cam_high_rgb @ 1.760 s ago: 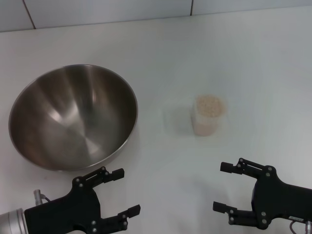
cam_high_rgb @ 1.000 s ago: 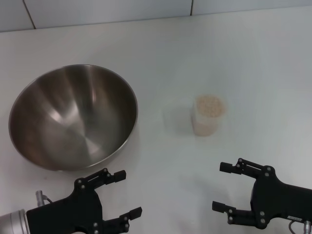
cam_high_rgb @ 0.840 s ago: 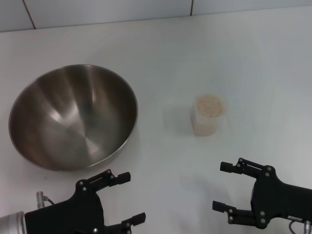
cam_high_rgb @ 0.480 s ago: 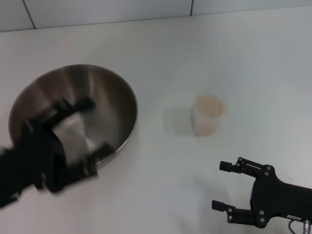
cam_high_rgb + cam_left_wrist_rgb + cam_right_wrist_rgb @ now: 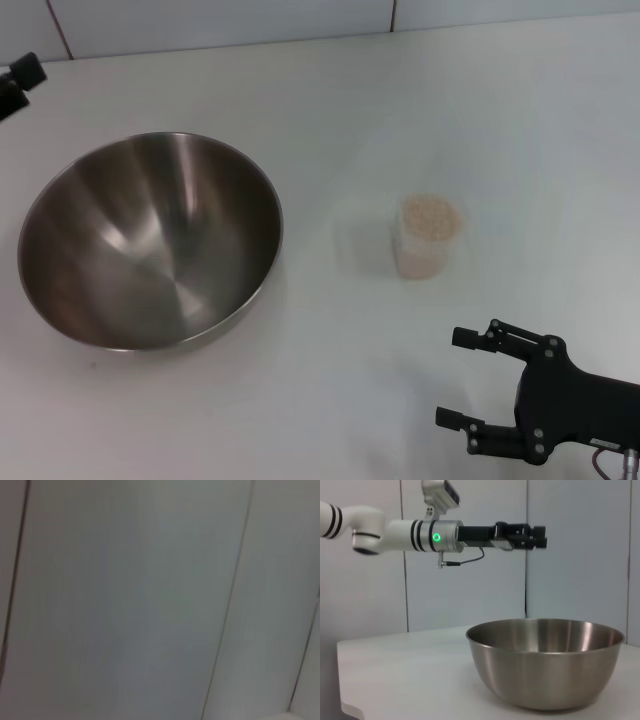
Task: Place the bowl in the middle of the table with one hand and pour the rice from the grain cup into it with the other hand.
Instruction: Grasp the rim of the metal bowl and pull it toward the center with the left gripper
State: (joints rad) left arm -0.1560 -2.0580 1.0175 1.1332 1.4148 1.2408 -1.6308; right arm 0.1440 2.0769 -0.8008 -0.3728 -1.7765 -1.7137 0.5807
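Left end effector [image 5: 527, 535] risen above bowl [image 5: 150, 240]; right end effector [image 5: 470, 385] parked.

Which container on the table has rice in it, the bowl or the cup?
The small clear cup, right of the bowl: pale rice fills it to the top. The wide steel bowl is empty.

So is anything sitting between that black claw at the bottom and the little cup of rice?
Nothing visible does. Only bare table lies between the right gripper, open near the front edge, and the grain cup. The bowl sits well off to the left.

The left hand [image 5: 532, 535] hangs high above the bowl [image 5: 545, 662].
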